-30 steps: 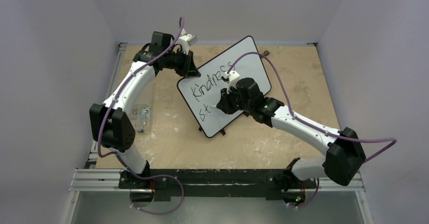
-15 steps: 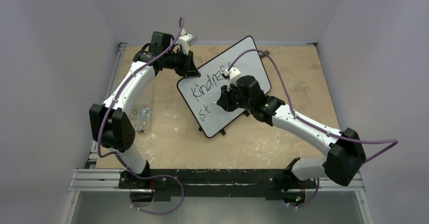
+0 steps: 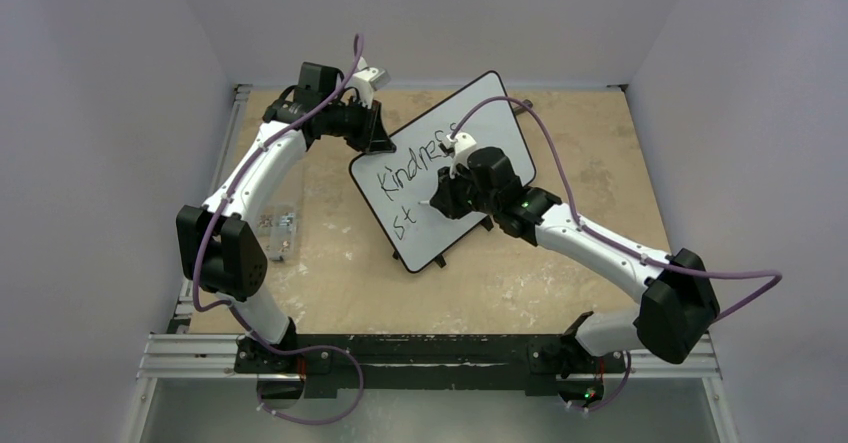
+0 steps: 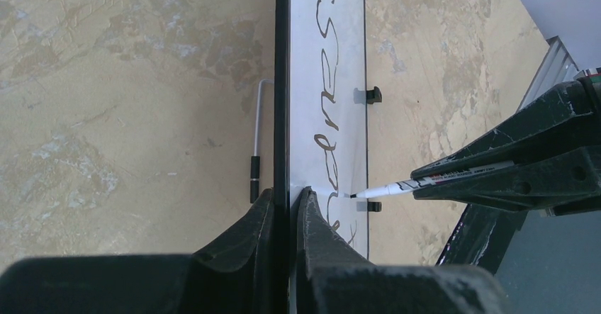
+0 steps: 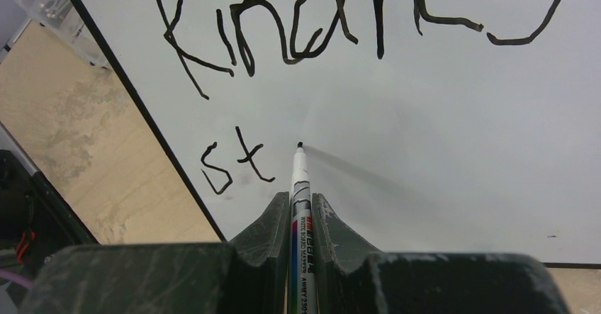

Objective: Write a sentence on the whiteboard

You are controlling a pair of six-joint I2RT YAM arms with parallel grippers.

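Right arm (image 3: 600, 248) shifted slightly; right pincer (image 5: 300, 199) grips the marker (image 5: 299, 172) beside "st" (image 5: 248, 157); left pincer (image 4: 287, 193) clamps whiteboard (image 4: 351, 45) rim.

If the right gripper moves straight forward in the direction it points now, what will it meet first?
The whiteboard. The right gripper is shut on a marker, whose tip aims at bare board just right of the letters "st". The tip seems to be at the surface, though contact is hard to confirm.
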